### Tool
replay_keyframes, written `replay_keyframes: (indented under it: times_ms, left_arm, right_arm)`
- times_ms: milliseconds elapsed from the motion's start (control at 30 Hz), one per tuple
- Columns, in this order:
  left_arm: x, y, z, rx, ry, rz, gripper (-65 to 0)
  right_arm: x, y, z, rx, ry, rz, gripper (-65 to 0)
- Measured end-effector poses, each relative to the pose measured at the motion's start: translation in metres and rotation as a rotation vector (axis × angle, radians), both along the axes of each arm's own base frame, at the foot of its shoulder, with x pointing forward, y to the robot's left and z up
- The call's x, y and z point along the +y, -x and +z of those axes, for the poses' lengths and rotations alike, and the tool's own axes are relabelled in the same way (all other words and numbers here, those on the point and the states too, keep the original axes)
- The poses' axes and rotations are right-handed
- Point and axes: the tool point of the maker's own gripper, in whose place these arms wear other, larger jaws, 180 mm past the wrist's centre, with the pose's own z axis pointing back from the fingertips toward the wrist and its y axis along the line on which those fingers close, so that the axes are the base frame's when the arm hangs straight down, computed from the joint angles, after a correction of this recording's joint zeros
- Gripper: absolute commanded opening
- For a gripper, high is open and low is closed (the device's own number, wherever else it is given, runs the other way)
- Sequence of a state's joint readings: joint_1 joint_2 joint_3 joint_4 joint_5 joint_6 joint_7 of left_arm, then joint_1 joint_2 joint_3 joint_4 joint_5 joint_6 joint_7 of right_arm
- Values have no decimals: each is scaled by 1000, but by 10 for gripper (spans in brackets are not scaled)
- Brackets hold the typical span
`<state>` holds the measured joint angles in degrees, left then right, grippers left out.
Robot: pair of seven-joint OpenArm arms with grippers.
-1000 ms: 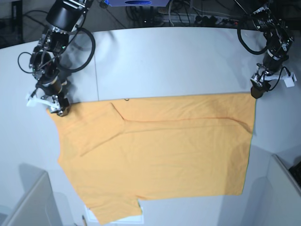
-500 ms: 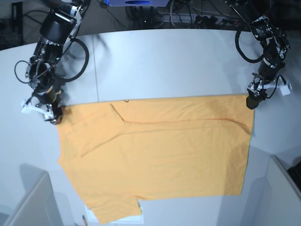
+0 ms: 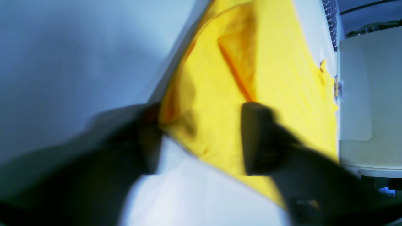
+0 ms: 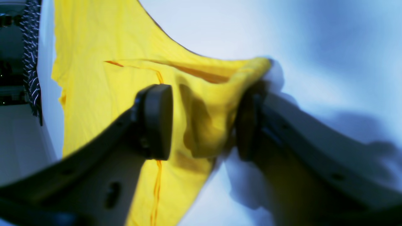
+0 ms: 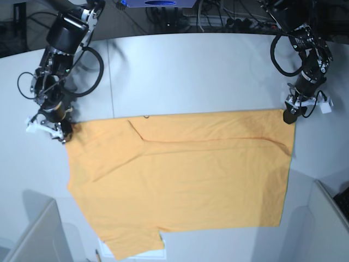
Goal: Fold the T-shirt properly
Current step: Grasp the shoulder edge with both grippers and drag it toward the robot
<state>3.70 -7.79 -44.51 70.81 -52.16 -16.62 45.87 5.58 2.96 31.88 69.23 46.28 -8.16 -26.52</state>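
Note:
The light-orange T-shirt (image 5: 185, 174) lies spread flat on the grey table (image 5: 191, 71), plain side up, with one sleeve at the front left. My left gripper (image 5: 288, 117) is at the shirt's far right corner. In the left wrist view (image 3: 201, 138) its fingers stand apart, with the corner of the T-shirt (image 3: 267, 62) between them. My right gripper (image 5: 64, 135) is at the far left corner. In the right wrist view (image 4: 204, 125) its fingers stand apart around a raised bunch of the T-shirt (image 4: 94, 62), which touches one finger (image 4: 248, 125).
Light panels stand at the front left (image 5: 32, 234) and front right (image 5: 327, 224) of the table. Cables (image 5: 229, 22) run along the back edge. A white sheet (image 5: 106, 248) shows under the sleeve at the front.
My right gripper moved outward to the left. My left gripper moved a little left and nearer along the far right corner.

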Motion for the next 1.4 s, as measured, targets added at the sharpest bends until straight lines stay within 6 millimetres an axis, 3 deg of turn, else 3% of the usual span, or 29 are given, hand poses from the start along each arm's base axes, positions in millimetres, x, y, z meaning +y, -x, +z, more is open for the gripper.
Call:
replay_keyframes:
  times_ms: [67, 100, 200, 467, 600, 900, 1067, 1233, 1400]
  left_arm:
    - [-2, 4, -5, 32, -9, -20, -615]
    - [-3, 5, -6, 43, -15, -30, -650]
    - [-3, 5, -6, 47, -16, -36, -650]
    - [4, 8, -1, 51, -26, -45, -650]
    - [13, 31, 3, 94, -97, -62, -650]
    - [13, 72, 26, 139, -231, -141, -650]
    - [12, 91, 24, 177, -249, -156, -650]
    - [8, 118, 19, 237, -255, -188, -650]
    - [4, 133, 23, 254, -274, -201, -650]
  right_arm:
    - [1, 2, -3, 7, -2, 3, -507]
    - [2, 3, -4, 10, -5, 6, -543]
    - [4, 5, -6, 23, -13, 7, -650]
    - [4, 5, -1, 30, -20, 23, -650]
    - [5, 17, 5, 45, -16, 61, -650]
    - [3, 66, 14, 73, 48, 99, -650]
    - [5, 82, 19, 47, 12, 87, -650]
    - [-18, 130, 9, 66, -84, -31, -650]
    - [-15, 162, -3, 108, -122, -50, -650]
